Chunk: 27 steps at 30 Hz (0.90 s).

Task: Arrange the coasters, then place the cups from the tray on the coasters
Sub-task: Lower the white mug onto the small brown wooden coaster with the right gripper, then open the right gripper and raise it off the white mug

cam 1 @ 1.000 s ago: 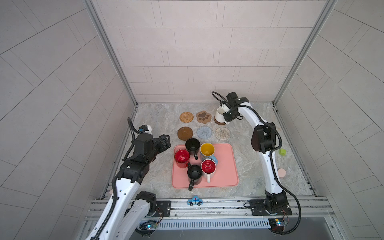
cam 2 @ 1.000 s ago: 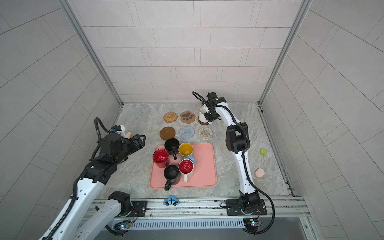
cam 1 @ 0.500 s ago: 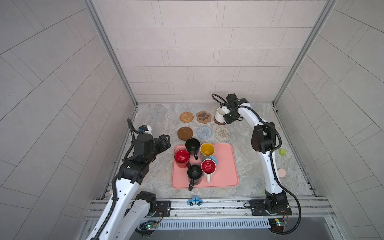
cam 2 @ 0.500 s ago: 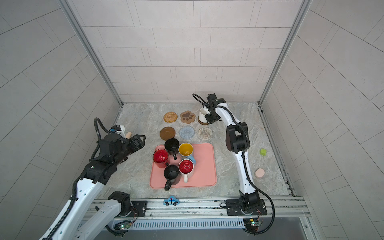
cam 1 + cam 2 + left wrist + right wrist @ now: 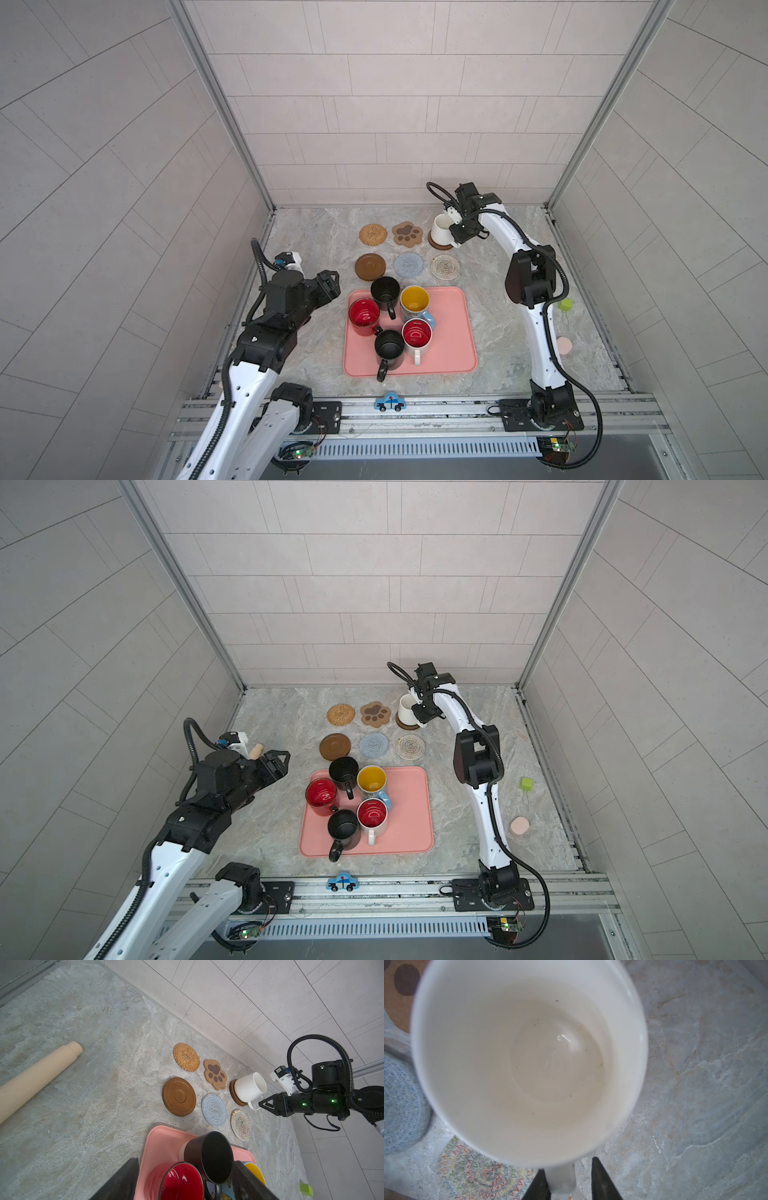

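Right wrist view: the right gripper (image 5: 568,1164), jaws parted, straddles the handle (image 5: 560,1180) of the cream-white mug (image 5: 529,1059), which stands on its dark wooden coaster (image 5: 440,246) just left, so retreat should go rightward.

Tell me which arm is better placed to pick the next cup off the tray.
Left, probably. The left gripper hangs open beside the tray, close to the red cup; the right gripper is far back at the cream-white cup's handle.

Left hand (image 5: 332,279) hovering, fingers wide apart, right hand (image 5: 260,1103) outstretched, fingers slightly parted
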Motion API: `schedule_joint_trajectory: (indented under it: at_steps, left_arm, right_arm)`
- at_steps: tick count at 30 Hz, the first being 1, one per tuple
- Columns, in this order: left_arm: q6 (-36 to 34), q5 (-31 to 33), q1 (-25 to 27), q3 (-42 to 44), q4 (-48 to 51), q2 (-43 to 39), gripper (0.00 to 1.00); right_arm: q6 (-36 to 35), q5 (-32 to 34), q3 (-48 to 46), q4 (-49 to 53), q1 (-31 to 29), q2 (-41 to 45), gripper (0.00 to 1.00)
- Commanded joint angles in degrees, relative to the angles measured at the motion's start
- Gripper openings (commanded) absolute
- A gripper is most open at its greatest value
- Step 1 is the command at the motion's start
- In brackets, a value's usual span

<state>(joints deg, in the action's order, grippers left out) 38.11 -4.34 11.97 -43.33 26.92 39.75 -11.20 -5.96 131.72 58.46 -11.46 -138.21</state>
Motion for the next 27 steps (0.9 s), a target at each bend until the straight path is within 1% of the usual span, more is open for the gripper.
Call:
schedule_joint_trajectory:
  at_steps: [1,8,11,16,18,22,25,27]
  left_arm:
    - [0.39,1.09,-0.28,0.52,-0.2,-0.4,0.78]
    - [0.21,1.19,-0.28,0.25,-0.46,-0.38,0.78]
    - [0.22,1.09,-0.28,0.17,-0.64,-0.42,0.78]
    - [0.16,1.11,-0.28,-0.12,-0.59,-0.53,0.78]
    - [0.13,1.17,-0.27,-0.24,-0.47,-0.55,0.78]
    - [0.32,1.39,-0.27,-0.16,-0.46,-0.64,0.78]
    - [0.4,1.5,-0.28,-0.11,-0.46,-0.64,0.78]
    - [0.51,1.57,-0.28,-0.17,-0.61,-0.64,0.78]
  right_arm:
    - [0.94,0.15,-0.41,1.04,0.56,3.66,0.35]
    - [1.25,-2.6,-0.76,1.47,0.47,5.5,0.36]
    - [1.52,-3.01,-2.62,1.02,0.24,8.14,0.37]
    - [3.87,-1.32,-9.67,-3.56,-0.12,15.92,0.37]
    - [6.51,0.18,-12.37,-4.96,-0.14,19.17,0.37]
    - [11.34,1.79,-15.73,-3.74,-0.51,23.46,0.37]
    - [12.66,2.34,-21.3,-4.35,-2.41,28.14,0.37]
    - [13.44,4.08,-25.52,-5.09,-4.38,31.82,0.37]
